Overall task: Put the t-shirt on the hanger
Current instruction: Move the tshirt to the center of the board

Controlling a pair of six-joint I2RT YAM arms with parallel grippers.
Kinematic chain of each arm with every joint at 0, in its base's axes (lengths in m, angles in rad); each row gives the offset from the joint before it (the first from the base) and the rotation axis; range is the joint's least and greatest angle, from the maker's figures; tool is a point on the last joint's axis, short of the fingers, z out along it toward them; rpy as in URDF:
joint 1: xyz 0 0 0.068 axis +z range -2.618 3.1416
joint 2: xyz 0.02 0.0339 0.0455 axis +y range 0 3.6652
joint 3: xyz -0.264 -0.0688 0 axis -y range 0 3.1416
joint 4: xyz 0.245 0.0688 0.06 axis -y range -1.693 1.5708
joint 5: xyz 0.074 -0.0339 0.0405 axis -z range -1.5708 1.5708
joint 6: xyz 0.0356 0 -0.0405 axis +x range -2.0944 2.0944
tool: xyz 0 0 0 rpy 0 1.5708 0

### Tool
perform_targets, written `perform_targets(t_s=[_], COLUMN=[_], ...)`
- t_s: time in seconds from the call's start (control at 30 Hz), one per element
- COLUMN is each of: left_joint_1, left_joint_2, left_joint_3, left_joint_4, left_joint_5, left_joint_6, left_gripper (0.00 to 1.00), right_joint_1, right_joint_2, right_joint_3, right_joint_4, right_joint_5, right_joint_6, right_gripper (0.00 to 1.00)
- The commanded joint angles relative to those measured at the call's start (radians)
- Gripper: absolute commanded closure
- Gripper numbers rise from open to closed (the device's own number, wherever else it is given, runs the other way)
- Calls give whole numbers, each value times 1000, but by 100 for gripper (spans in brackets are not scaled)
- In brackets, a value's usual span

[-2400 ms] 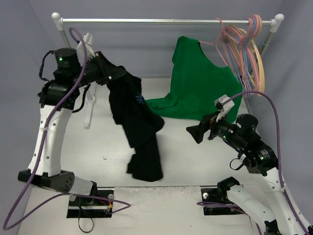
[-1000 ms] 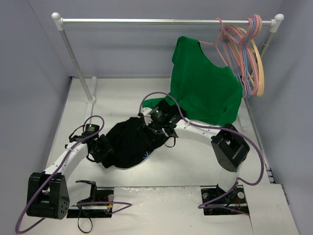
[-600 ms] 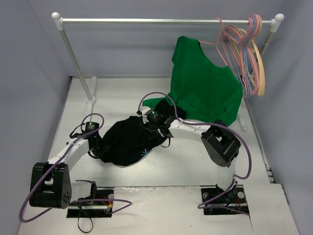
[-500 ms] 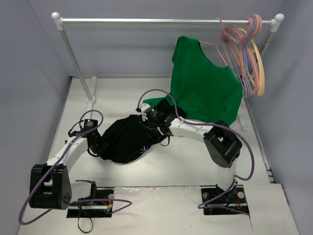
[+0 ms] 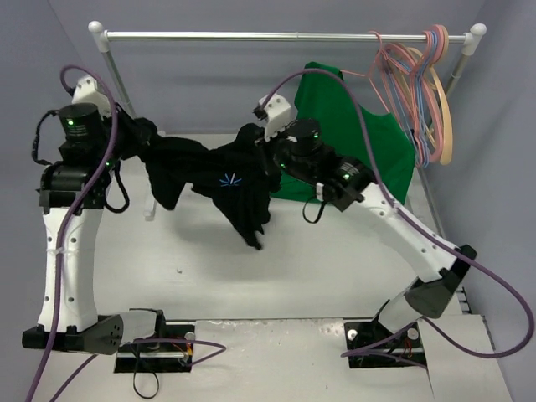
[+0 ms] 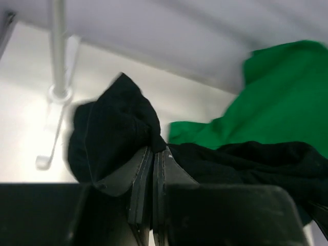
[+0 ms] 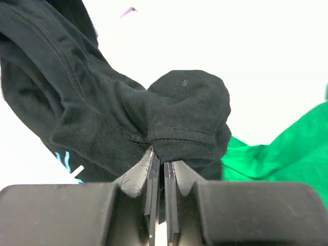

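Observation:
The black t-shirt (image 5: 226, 180) hangs in the air above the table, stretched between my two grippers, with its blue chest mark facing the camera and a tail drooping down. My left gripper (image 5: 149, 149) is shut on the shirt's left end, and the left wrist view shows the cloth (image 6: 110, 133) bunched at its tips (image 6: 152, 149). My right gripper (image 5: 260, 146) is shut on the shirt's right end, and a hemmed fold (image 7: 184, 113) sits pinched at its tips (image 7: 163, 159). The pink wire hanger (image 5: 387, 63) hangs in a bunch on the rail's right end, away from both grippers.
A metal rail (image 5: 251, 36) spans the back on two slanted posts (image 5: 126, 100). A green t-shirt (image 5: 352, 142) hangs just behind my right arm. Blue hangers (image 5: 423, 126) and a thick tan hanger (image 5: 445, 109) share the rail's right end.
Both grippers were down on the table at the crumpled black t-shirt. They closed on it and have risen, and the shirt is now lifted and spread between them.

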Motion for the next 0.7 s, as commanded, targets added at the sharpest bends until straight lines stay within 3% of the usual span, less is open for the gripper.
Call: perform_targets(t_s=[0.0, 0.03, 0.1, 0.17, 0.2, 0.3, 0.37, 0.43, 0.53, 0.57, 0.6, 0.67], left_joint_1=[7, 3, -5, -20, -28, -85, -126, -183, -203, -203, -203, -203], left_joint_2=[20, 8, -9, -32, -40, -71, -86, -106, -109, -107, -103, -85], left_joint_3=[101, 95, 37, -36, -62, -183, -248, -371, -534, -568, -599, -659], left_joint_4=[-92, -82, -66, -45, -37, 13, 42, 102, 174, 187, 191, 205], left_joint_5=[161, 190, 253, 287, 314, 333, 318, 273, 247, 230, 209, 183], left_joint_6=[29, 20, 7, 7, 7, 4, 4, -14, -65, -71, -80, -78], left_gripper=[100, 100, 100, 100, 100, 100, 100, 100, 100, 100, 100, 100], right_joint_1=[4, 5, 4, 5, 5, 5, 5, 5, 5, 5, 4, 5], right_joint_2=[-69, -98, -151, -185, -211, -251, -267, -274, -265, -259, -256, -251], right_joint_3=[17, -24, -84, -180, -210, -309, -354, -414, -471, -483, -521, -563], right_joint_4=[-86, -95, -110, -119, -127, -147, -138, -124, -109, -100, -81, -14], right_joint_5=[64, 76, 89, 96, 101, 115, 121, 112, 77, 45, 11, -104], right_joint_6=[7, 32, 82, 109, 132, 169, 181, 188, 189, 182, 171, 146], right_gripper=[96, 88, 79, 76, 76, 88, 91, 100, 99, 94, 80, 72])
